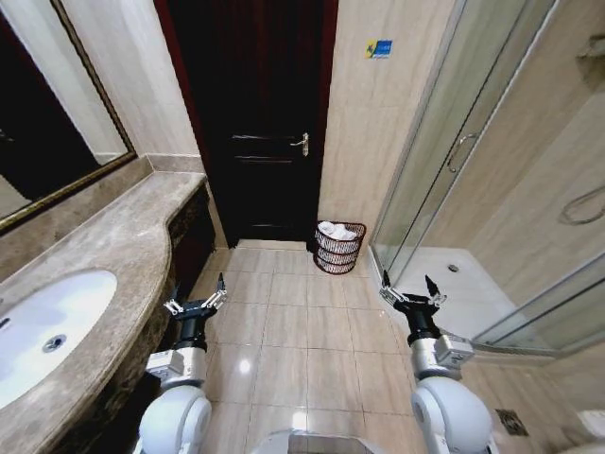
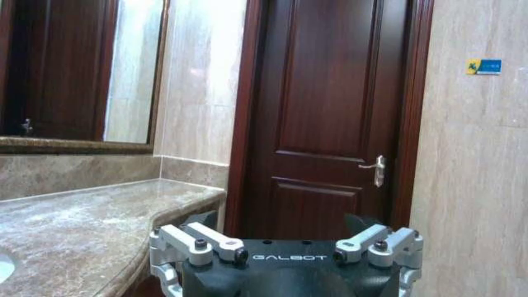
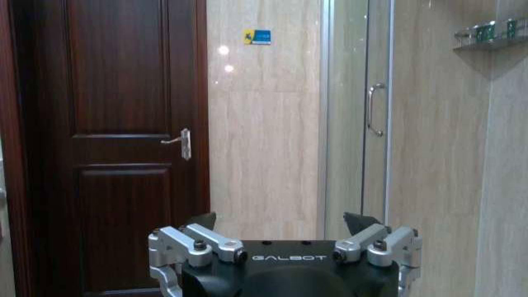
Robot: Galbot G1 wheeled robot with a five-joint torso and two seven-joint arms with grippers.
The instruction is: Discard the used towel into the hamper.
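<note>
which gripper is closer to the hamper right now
Right, by a small margin. The right gripper hangs open just right of the hamper and nearer the robot; the left gripper, also open, sits farther off by the vanity counter.

Towel in hamper, right of door.

Dark wooden door, shut, taken as landmark. Metal lever handle on its right edge. Left of door: brown marble counter along the wall, white oval sink sunk into its near end, framed mirror above. Right of door: beige tiled wall bearing small blue-and-yellow sticker; further right, glass shower enclosure with curved metal pull handle. In front of door: glossy beige tile floor.
</note>
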